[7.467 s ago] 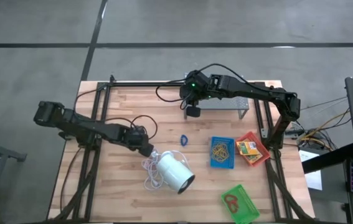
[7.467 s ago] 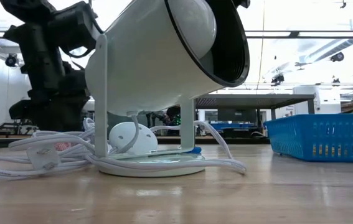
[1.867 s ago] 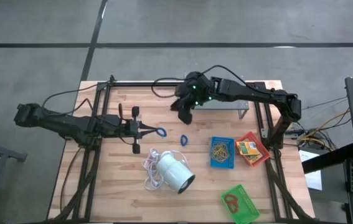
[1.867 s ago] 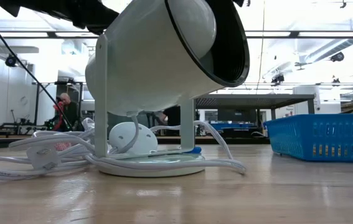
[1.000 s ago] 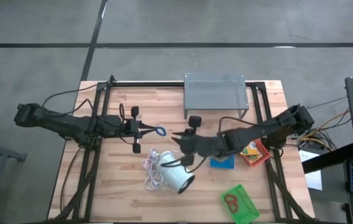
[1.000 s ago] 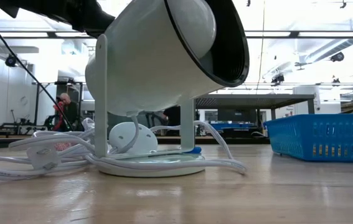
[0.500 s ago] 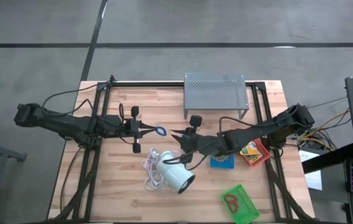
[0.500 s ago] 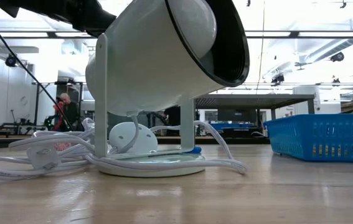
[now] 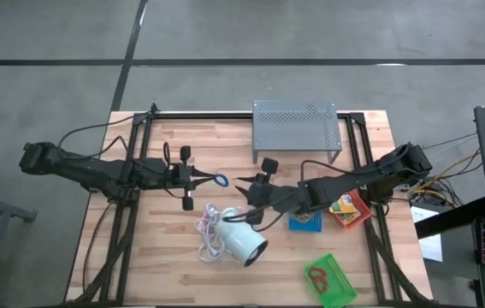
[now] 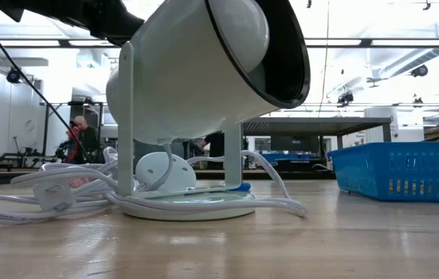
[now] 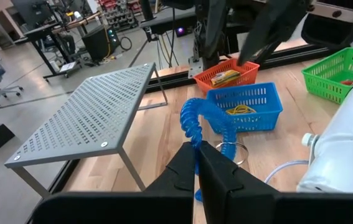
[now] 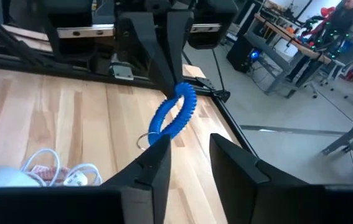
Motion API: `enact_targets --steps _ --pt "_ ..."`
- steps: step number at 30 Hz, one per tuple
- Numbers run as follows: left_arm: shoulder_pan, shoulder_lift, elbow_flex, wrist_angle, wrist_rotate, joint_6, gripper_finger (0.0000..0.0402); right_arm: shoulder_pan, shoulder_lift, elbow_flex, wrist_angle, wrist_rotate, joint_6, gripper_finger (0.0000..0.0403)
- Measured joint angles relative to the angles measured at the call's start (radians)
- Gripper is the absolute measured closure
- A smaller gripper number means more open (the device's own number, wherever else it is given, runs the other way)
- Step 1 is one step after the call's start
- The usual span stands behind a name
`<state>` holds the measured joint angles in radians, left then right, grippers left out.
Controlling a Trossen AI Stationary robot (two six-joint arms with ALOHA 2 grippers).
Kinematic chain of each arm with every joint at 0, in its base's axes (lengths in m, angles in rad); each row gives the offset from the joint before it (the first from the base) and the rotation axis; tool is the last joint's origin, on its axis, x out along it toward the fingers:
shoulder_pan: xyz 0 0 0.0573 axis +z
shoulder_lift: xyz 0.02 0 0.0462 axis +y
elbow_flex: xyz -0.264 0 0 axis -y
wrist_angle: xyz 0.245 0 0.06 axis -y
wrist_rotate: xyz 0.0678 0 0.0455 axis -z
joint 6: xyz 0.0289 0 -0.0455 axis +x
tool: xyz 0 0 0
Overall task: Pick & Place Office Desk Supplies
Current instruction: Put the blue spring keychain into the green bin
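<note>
A blue coiled loop (image 9: pixel 221 180) hangs in the air over the middle of the table, with my left gripper (image 9: pixel 206 179) shut on it. In the left wrist view the blue loop (image 11: pixel 193 121) rises past the fingertips of the left gripper (image 11: pixel 196 149). My right gripper (image 9: pixel 240 192) reaches in from the right and stands open just short of the loop. In its own wrist view the blue loop (image 12: pixel 173 115) shows beyond the right gripper (image 12: pixel 188 146). Blue (image 9: pixel 304 221), red (image 9: pixel 351 205) and green (image 9: pixel 328 278) trays stand at the right. My left gripper pinches the blue loop's nearer end (image 11: pixel 195 143) between its two fingers. The fingers (image 12: pixel 164 43) lie about level and come from the table's left. The loop sticks out beyond the fingertips, lifted clear of the table, and a small metal ring (image 11: pixel 229 150) dangles from it.
A white lamp (image 9: pixel 240 238) with its white cord (image 9: pixel 208 231) lies just near of both grippers and fills the low view as the white lamp (image 10: pixel 204 85). A grey perforated stand (image 9: pixel 296 128) sits at the far edge. Bare wood lies at the near left.
My right gripper has moved a good way in from the table's far side, closer to the blue loop. The left gripper has lifted the loop off the table.
</note>
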<state>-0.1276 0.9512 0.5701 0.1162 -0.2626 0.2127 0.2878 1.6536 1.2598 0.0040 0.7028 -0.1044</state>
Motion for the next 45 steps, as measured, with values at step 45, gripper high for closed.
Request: enact_targets --steps 45 --pt "0.000 0.000 -0.001 -0.001 0.000 -0.001 0.0394 -0.164 0.096 -0.093 0.355 -0.371 0.201 0.0224"
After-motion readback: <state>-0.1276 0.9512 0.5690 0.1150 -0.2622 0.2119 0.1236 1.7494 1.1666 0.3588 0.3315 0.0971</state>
